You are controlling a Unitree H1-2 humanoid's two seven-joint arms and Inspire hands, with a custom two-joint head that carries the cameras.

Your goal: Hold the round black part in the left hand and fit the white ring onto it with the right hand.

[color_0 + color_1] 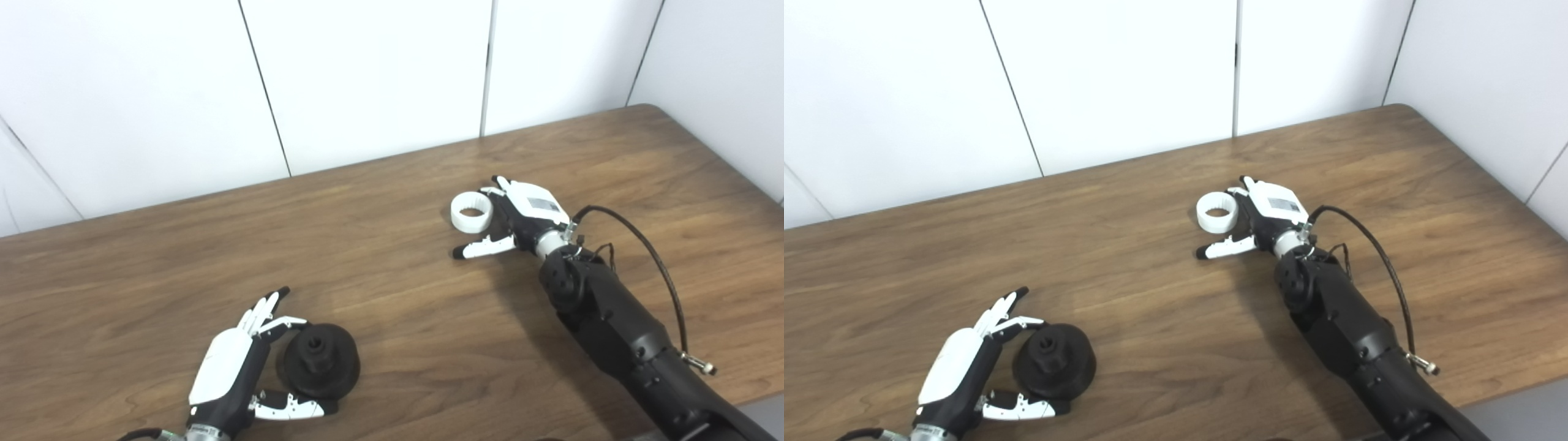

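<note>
Both hands low over the table, fingers spread.
Left hand (236, 370) back-up at lower left, fingers extended, thumb apart, nothing gripped. Right hand (517, 217) reaches forward on its black forearm (618, 334), thumb splayed, fingers uncurled.

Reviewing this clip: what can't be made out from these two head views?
- Whether the right hand touches the white ring: index finger and thumb show beside it, but contact isn't clear, both views.
- Whether the left hand presses the round black part or only cups it: contact hidden, both views.
- The black part's central hub detail: too dark and small.
- Both arms' upper parts: cut off by the bottom edge.
</note>
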